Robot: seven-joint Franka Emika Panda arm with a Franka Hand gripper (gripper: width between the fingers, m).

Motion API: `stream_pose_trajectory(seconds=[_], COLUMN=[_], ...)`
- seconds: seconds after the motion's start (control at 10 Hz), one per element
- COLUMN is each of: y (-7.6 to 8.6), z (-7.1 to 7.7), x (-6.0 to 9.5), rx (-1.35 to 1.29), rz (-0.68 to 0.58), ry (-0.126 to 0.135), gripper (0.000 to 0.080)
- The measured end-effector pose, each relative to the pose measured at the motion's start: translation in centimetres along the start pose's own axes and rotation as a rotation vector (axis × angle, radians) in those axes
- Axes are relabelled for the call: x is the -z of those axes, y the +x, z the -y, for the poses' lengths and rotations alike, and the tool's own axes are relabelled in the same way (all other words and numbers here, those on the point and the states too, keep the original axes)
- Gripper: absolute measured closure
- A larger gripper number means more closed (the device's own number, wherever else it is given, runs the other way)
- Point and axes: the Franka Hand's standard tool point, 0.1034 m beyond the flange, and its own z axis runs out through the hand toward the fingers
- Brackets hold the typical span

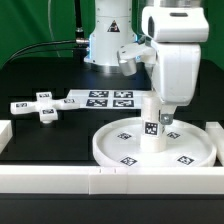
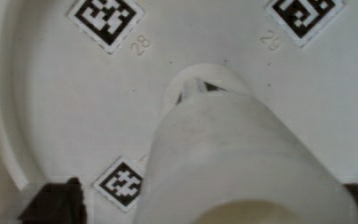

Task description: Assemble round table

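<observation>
Near border bar (image 1: pixel 60 180) along front of tabletop (image 1: pixel 50 140); behind it disc (image 1: pixel 110 145) with post (image 1: pixel 153 135) upright at centre, tool (image 1: pixel 158 118) spread wide astride post top, gripping nothing; cross piece (image 1: pixel 42 106) well apart; best close squarely, keep post vertical.
</observation>
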Motion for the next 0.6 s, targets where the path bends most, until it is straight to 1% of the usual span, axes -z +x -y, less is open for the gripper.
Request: stream_pose_trajectory(seconds=[0.4,0.6], y=[0.10,-0.11], z=[0.14,0.17], x=[-0.24,-0.27], rx=[0.259,0.267], rz=[0.039,0.041], ry=[0.002,0.003], gripper=[0.0150,0.0153])
